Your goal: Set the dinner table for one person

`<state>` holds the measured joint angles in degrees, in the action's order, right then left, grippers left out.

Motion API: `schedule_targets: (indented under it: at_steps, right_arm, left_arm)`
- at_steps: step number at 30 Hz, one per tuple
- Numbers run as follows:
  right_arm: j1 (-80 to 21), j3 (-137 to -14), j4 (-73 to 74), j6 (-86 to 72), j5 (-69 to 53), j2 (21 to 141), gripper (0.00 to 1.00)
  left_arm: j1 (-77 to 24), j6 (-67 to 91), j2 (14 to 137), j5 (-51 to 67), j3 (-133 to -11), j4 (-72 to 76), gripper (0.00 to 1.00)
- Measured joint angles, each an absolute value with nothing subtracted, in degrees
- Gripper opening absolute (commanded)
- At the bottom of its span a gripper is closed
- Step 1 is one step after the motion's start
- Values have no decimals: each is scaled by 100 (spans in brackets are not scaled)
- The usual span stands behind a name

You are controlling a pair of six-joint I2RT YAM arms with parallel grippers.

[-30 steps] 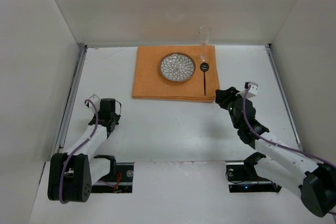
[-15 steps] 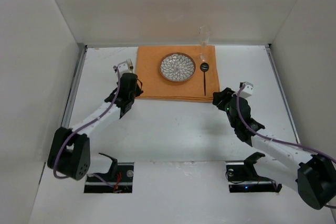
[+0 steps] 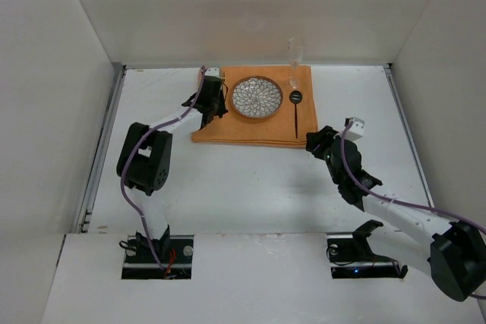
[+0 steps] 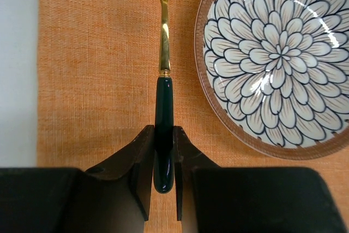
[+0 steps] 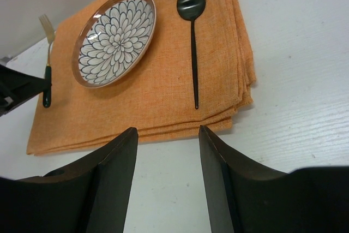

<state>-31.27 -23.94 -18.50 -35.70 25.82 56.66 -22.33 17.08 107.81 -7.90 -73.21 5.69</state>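
Top external view: the dinner table [image 3: 250,180], a large flat matte white rectangular surface, fills the floor of the enclosure, with both arm bases at its near edge. Against its far edge, about midway along, lies an orange woven cloth placemat [image 3: 220,130]. In the middle of the mat sits a round ceramic plate [image 3: 257,97] with a white and dark petal pattern and a brown rim. To the right of the plate lies a slim black spoon [image 3: 295,111], bowl toward the far edge, and a clear drinking glass [image 3: 295,55] stands at the mat's far right corner. The big change is on the left: a second ago the left arm was just short of the mat's near left corner, and now it has swung out over the mat's left side. The left gripper [image 4: 163,135] is clenched on the dark handle of a gold-tined fork [image 4: 163,53], which lies parallel to the mat's left edge, just beside the plate without touching it. I cannot tell whether the fork is already resting on the cloth. The right gripper [image 5: 166,132] has spread a little wider and edged toward the mat's near right corner, its fingers released and empty. By my reckoning the fork is the last piece, so letting go of it should finish the setting.
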Motion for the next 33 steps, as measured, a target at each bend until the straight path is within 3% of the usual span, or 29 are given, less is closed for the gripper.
schedule_targets:
  at_steps: [10, 18, 19, 20, 23, 25, 29, 33]
  right_arm:
    - [-3127, -2394, -1850, -3557, 2585, 5662, 55]
    - [-3127, -2394, -1850, -3555, 2580, 5673, 52]
    - [-3127, -2394, -1850, -3555, 2571, 5673, 50]
    - [-3127, -2394, -1850, -3553, 2569, 5673, 46]
    - [-3127, -2408, -1850, -3524, 2545, 5719, 24]
    - [-3133, -2449, -1850, -3524, 2488, 5824, 15]
    - [-3157, -2536, -1848, -3533, 2353, 5981, 12]
    - [-3157, -2580, -1852, -3533, 2309, 6093, 18]
  left_arm:
    - [-2093, 1634, 11511, -834, -7502, 362, 6]
    - [-2106, 1653, 11312, -952, -7175, 454, 59]
    - [-2132, 1658, 11168, -985, -7019, 469, 70]
    - [-2156, 1671, 10973, -1028, -6838, 469, 100]
    - [-2235, 1793, 10269, -1197, -6316, 497, 100]
    - [-2322, 1920, 9736, -1321, -5996, 541, 100]
    - [-2530, 2283, 8630, -1516, -5290, 698, 100]
    - [-2615, 2698, 7647, -1562, -4331, 786, 100]
